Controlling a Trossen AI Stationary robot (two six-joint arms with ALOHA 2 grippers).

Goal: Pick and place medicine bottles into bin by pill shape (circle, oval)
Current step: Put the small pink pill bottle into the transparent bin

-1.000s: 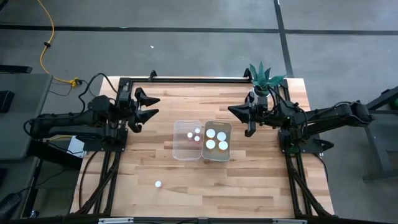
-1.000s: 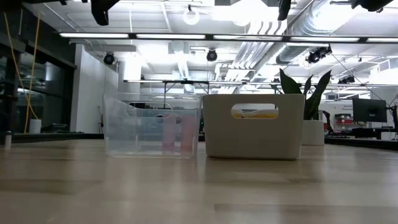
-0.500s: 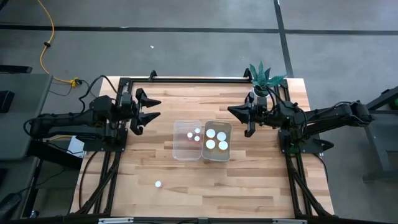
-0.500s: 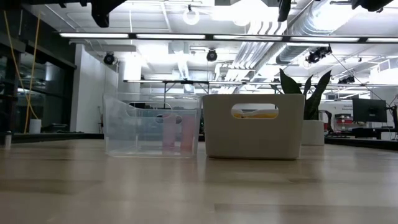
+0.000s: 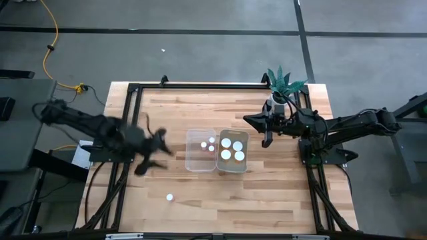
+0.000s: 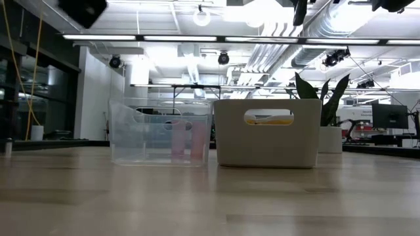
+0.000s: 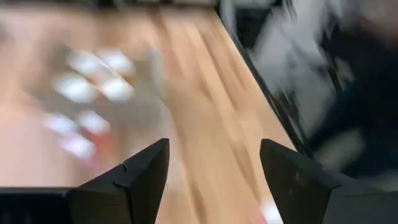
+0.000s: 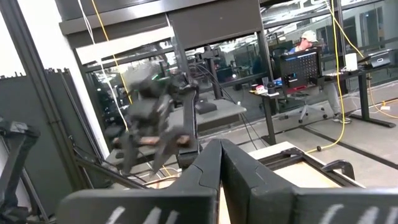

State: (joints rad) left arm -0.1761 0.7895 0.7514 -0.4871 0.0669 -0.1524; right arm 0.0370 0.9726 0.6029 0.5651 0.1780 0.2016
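- Medicine bottles sit in two bins mid-table: small white caps (image 5: pixel 211 141) in the clear bin (image 5: pixel 191 162), larger caps (image 5: pixel 226 143) in the white bin (image 5: pixel 241 167) touching it on the right.
- One lone bottle (image 5: pixel 169 197) stands on the bare wooden table (image 5: pixel 267 193), near the front left and well apart from the bins.
- Left gripper (image 5: pixel 158 148) is blurred, left of the clear bin, fingers spread apart and empty.
- Right gripper (image 5: pixel 248 119) hovers just behind the white bin, near the potted plant (image 5: pixel 283 83), fingers pressed together with nothing between them.
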